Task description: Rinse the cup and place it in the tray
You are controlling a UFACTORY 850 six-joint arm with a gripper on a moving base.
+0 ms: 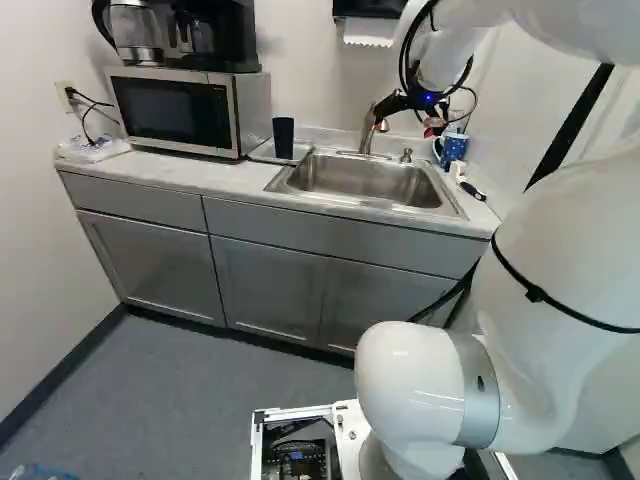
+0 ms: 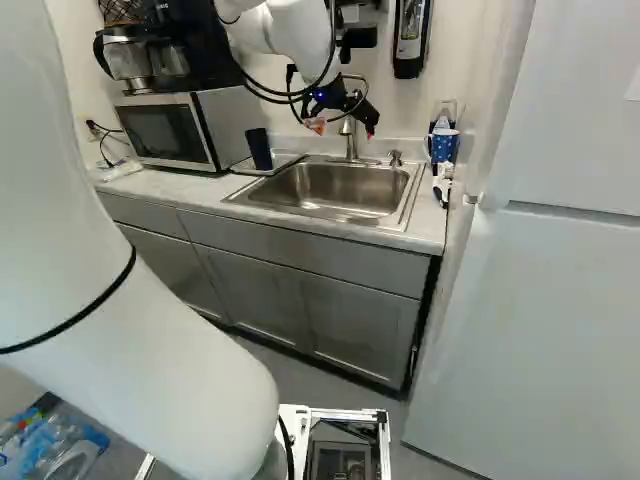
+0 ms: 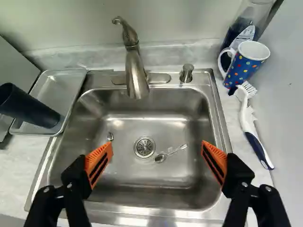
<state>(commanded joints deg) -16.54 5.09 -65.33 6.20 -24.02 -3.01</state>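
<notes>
I could have knocked the tall dark cup [image 3: 31, 108] over if I swung across too low and bumped its side. My fingers [image 3: 99, 163] were wide apart, holding nothing, above the sink [image 3: 137, 182]. The cup stood on the tray [image 3: 59, 87], past one finger, well outside my grip.

The faucet [image 3: 136, 73] and sink [image 3: 184, 113] are brushed, softly shiny metal; the tray [image 3: 60, 87] is smoother metal. The dark cup [image 3: 29, 106] looks matt, probably plastic. The polka-dot mug [image 3: 244, 66] has a glossy, ceramic-like glaze.
</notes>
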